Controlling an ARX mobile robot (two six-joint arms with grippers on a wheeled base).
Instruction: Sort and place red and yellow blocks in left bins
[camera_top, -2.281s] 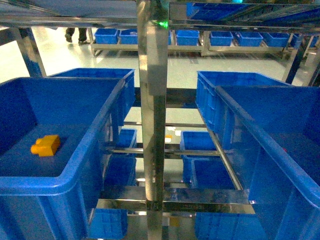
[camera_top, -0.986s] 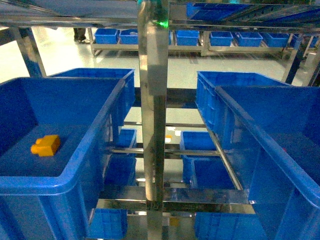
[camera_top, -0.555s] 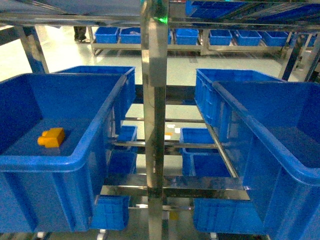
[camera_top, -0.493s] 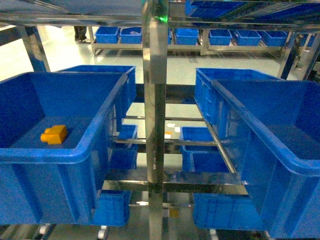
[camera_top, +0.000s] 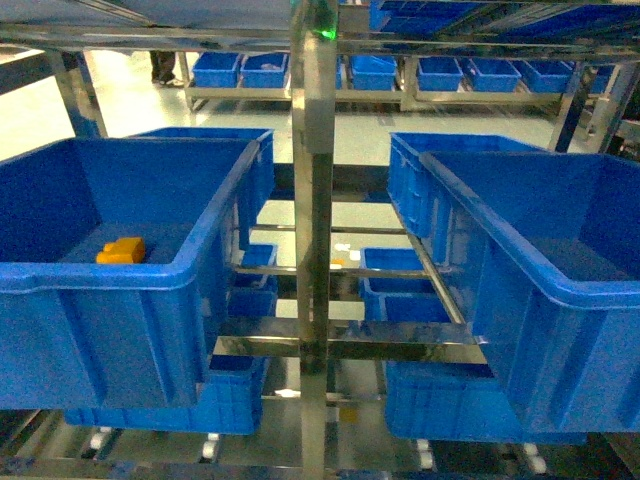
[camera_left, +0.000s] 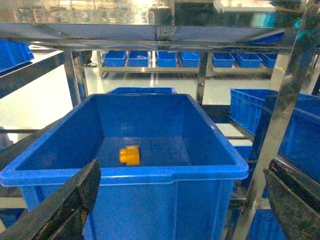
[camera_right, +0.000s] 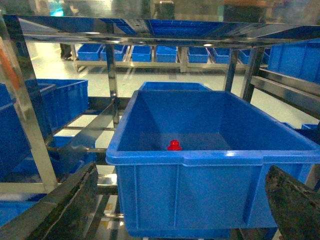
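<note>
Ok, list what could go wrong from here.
1. The red block lies deep in the right-hand crate; reaching it over the tall wall may catch the rim.
2. The steel post stands between the crates, so carrying across to the left crate holding the yellow block risks a knock.

Warehouse or factory storage area: steel racking (camera_top: 313, 200) holding rows of blue crates (camera_top: 120, 270) (more on far racks (camera_top: 400, 72)), polished floor (camera_top: 340, 125).

Yellow brick (camera_left: 130, 155) lies on the floor of the left bin (camera_left: 125, 174), beyond the left fingers (camera_left: 75, 200); red brick (camera_right: 174, 145) sits stud-up inside the right bin (camera_right: 200, 159).
</note>
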